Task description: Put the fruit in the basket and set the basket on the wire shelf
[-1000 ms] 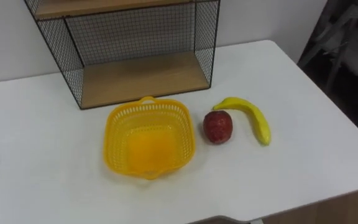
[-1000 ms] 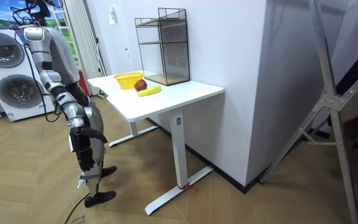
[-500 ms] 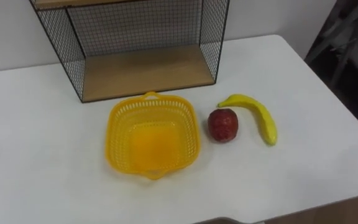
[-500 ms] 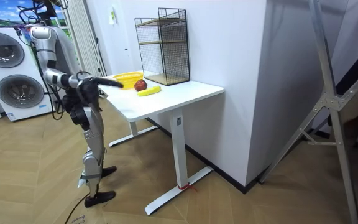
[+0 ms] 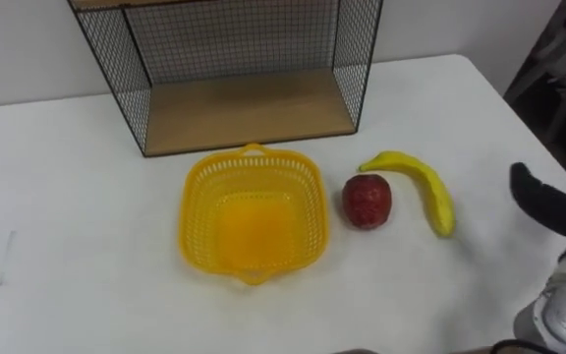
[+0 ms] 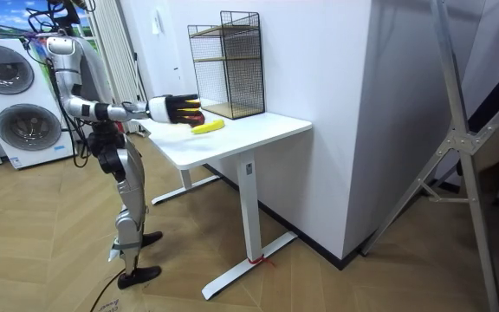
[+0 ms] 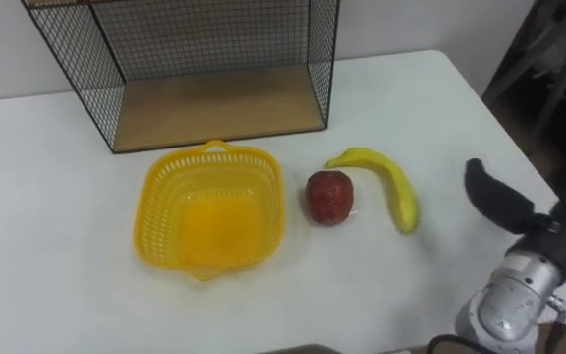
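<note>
Two fruits: a round dark-red fruit [image 5: 367,201] and a curved yellow banana [image 5: 425,184], both lying on the white tabletop [image 5: 77,246], side by side and just apart, both outside the basket.
Basket: yellow plastic lattice basket [image 5: 195,221], upright on the table, just left of the red fruit and not touching it; small handle turned toward the shelf.
Shelf: black wire shelf with wooden boards [image 5: 254,108], standing at the table's far side against the wall, just behind the basket, open side facing the robot.
Right hand: dark-fingered right hand [image 5: 548,202], seen from the right above the table's right edge, near the banana but clear of it; fingers straight and spread (plainest in the room view), holding nothing, touching neither fruit.
Stance: upright at the table's long side, right arm held out level over the tabletop, two white washing machines [image 6: 11,95] behind.
</note>
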Motion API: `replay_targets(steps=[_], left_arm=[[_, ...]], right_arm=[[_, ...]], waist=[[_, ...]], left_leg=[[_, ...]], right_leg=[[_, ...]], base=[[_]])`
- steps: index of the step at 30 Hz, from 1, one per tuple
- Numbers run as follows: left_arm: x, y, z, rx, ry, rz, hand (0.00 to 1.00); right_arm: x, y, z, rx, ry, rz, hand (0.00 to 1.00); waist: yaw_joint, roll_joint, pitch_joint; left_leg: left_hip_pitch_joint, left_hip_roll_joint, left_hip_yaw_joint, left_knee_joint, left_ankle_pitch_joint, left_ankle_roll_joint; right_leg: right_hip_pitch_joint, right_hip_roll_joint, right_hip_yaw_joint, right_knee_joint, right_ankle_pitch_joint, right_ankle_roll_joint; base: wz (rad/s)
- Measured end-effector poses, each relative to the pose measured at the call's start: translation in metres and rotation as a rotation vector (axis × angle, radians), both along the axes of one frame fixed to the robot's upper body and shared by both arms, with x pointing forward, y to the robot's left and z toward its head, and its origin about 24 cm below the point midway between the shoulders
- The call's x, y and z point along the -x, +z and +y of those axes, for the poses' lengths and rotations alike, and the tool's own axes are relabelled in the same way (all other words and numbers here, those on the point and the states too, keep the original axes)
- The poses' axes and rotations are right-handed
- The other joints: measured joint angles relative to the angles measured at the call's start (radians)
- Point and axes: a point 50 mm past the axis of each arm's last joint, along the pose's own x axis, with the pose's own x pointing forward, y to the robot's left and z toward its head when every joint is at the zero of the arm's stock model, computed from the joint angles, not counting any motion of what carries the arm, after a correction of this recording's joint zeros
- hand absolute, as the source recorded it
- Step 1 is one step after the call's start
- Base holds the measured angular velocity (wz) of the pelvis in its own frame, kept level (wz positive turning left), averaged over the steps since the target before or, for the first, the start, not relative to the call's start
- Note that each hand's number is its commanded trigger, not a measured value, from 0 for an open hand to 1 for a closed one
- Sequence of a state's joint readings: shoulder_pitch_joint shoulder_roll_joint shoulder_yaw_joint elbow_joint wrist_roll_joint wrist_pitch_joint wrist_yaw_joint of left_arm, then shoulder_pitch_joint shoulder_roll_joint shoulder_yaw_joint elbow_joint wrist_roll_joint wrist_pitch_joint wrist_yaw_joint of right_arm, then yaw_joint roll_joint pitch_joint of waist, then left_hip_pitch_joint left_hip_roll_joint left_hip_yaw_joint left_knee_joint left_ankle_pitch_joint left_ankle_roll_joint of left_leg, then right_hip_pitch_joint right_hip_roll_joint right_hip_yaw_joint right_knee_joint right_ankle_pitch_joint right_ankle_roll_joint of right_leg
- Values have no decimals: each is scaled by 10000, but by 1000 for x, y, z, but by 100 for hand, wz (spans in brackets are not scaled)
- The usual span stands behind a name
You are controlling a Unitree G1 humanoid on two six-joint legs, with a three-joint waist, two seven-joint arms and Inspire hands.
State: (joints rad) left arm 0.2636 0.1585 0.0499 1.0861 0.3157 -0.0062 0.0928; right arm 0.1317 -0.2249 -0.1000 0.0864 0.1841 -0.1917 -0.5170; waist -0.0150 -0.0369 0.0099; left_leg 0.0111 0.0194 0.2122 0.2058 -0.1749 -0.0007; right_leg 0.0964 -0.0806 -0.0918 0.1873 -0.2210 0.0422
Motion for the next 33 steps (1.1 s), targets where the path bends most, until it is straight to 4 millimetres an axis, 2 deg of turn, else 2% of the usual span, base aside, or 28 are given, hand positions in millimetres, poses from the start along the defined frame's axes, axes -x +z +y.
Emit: replay_targets(steps=[7,13,19,29,33], left_arm=[[0,0,-1,317,-158,155,0],[-2,-1,-2,346,-286,123,0],[-1,-1,-4,414,-424,231,0],[0,-2,-4,438,-559,301,0],[0,-2,-4,404,-685,344,0]], right_arm=[[-10,-6,29,679,2534,695,0],[-12,-11,49,1214,4084,1122,0],[-12,-15,59,1638,5074,1448,0],[-11,-18,67,1897,5932,1729,0],[-11,-19,69,1874,6146,1793,0]], waist=[[319,-166,-63],[478,-44,-50],[489,73,-23],[482,45,-34],[477,-21,-72]], left_leg=[[6,-2,-97,7,-2,-5],[9,-1,-142,21,-2,-5],[-17,0,-247,80,-2,-6],[-17,-1,-286,157,-2,-5],[-12,-1,-286,168,-2,-5]], right_leg=[[67,-3,-260,-18,17,2],[113,-21,-502,-27,27,5],[155,-21,-602,-28,27,5],[236,-26,-760,-24,31,0],[244,-29,-763,-22,37,-6]], base=[[6],[1],[2],[2],[0]])
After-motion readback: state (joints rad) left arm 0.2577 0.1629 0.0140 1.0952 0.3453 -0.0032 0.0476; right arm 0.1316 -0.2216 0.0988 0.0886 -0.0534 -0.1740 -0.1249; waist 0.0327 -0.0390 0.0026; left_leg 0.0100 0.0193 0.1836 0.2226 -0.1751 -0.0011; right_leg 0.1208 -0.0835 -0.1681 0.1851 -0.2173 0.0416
